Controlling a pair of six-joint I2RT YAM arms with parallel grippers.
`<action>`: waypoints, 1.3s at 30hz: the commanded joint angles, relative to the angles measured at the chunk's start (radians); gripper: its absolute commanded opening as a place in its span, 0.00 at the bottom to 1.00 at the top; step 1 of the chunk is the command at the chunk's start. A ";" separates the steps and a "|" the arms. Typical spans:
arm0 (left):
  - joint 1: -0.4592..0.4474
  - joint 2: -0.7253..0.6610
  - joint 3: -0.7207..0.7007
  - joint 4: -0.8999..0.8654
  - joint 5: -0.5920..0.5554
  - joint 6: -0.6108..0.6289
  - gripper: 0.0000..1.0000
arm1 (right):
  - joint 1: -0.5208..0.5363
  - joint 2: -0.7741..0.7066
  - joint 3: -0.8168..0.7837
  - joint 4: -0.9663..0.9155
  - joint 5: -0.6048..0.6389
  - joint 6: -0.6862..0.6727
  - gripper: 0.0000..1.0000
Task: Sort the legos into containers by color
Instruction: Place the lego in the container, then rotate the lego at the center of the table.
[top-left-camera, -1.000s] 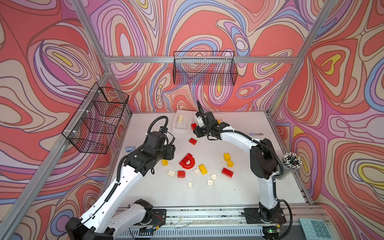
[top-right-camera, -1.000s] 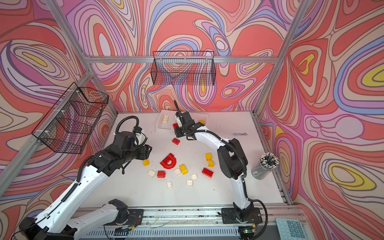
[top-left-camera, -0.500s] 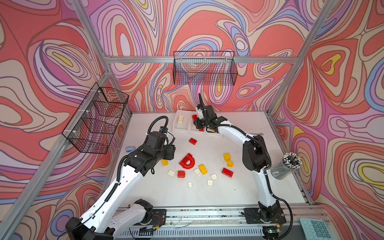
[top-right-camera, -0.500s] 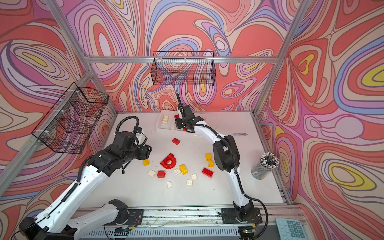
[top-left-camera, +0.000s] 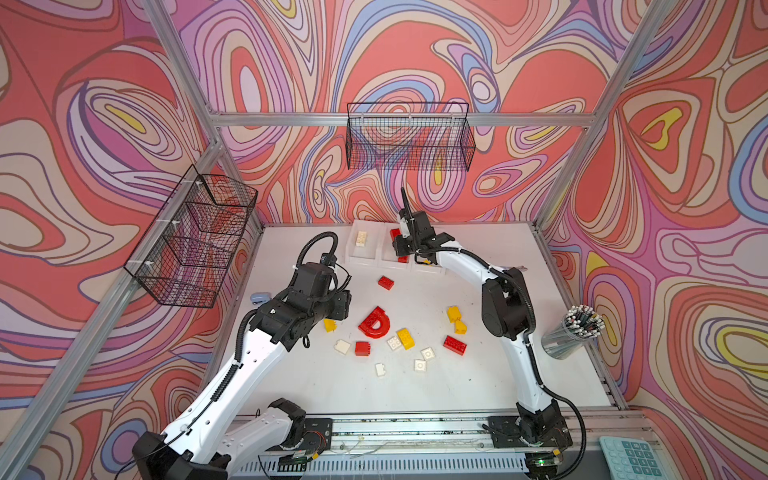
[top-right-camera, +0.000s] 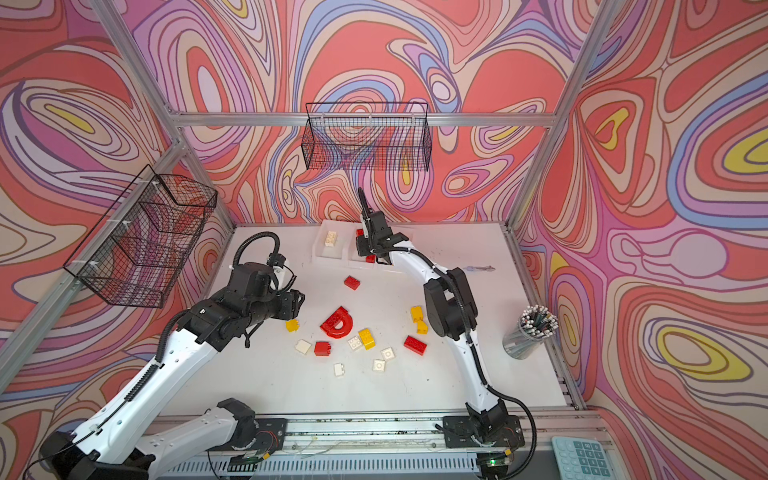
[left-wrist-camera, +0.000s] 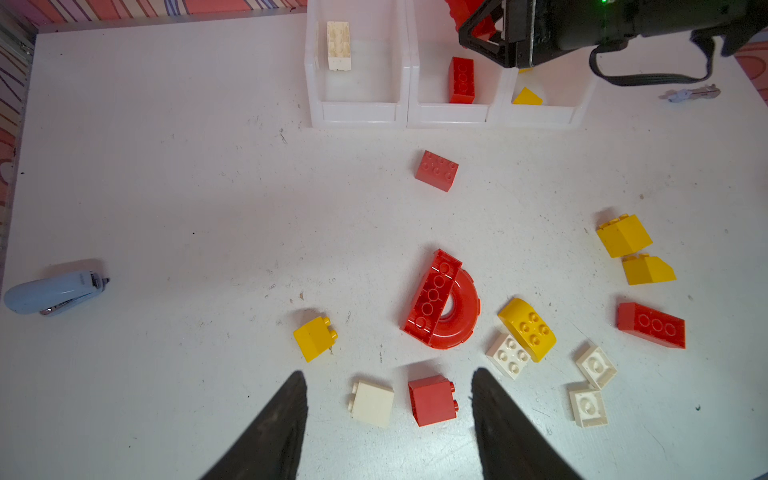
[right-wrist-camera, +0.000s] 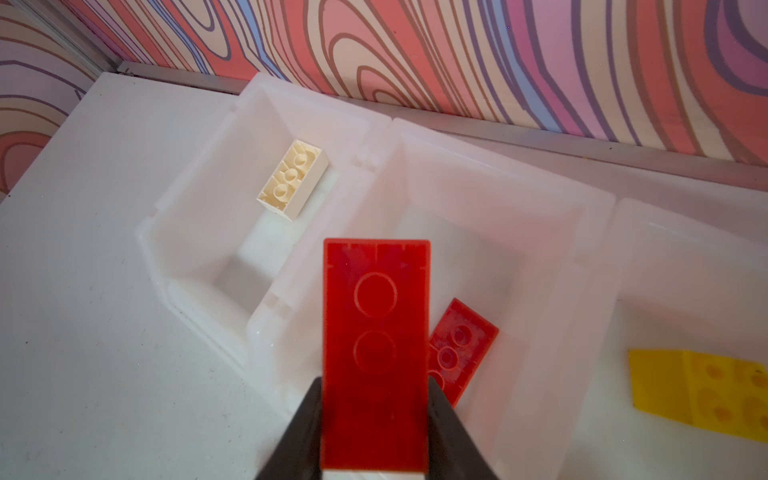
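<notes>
We log one red brick (right-wrist-camera: 376, 311) clamped in the right gripper (right-wrist-camera: 375, 384), above the middle bin (right-wrist-camera: 478, 187). Left gripper (left-wrist-camera: 388, 372) gapes, empty.

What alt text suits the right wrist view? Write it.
The right gripper holds a red brick over the middle white bin, where a second red brick lies. The neighbouring bins hold a cream brick and a yellow brick.
</notes>
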 joint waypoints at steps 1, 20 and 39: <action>0.007 0.006 -0.015 -0.010 0.009 0.009 0.63 | -0.004 0.012 0.028 -0.001 0.023 -0.010 0.38; 0.006 0.035 -0.012 -0.009 0.045 -0.011 0.63 | -0.007 -0.189 -0.103 0.023 0.010 -0.028 0.51; 0.007 0.127 0.004 -0.033 0.111 0.027 0.63 | 0.118 -0.804 -0.678 0.043 0.035 -0.048 0.64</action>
